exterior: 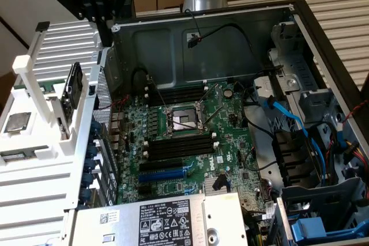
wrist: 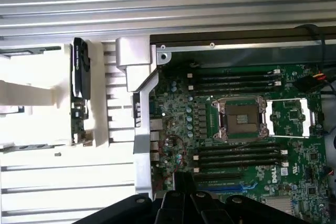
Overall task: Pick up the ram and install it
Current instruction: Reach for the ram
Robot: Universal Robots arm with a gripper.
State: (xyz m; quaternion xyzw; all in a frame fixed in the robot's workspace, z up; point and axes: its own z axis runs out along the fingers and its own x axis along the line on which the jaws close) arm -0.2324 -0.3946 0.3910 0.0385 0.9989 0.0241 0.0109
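Gripper hung high at the exterior view's upper left, over the line where the white rack met the back corner of the open computer case. I could not tell whether it was open or closed. In the wrist view it showed as a dark shape over the motherboard edge nearest the rack.

Ram lay flat in a groove of the rack at the exterior view's far left. It was just beside the square silver processor chip, well apart from my gripper and not yet in any slot. I took it for the ram by its long, narrow, dark shape; its chips and label I could not make out.

A black card stood on edge in the rack, nearer the case than the ram.

Motherboard lay flat inside the case. The processor socket sat near its middle, with a bank of long black memory slots on either side. Blue cables ran through the case at the exterior view's right.
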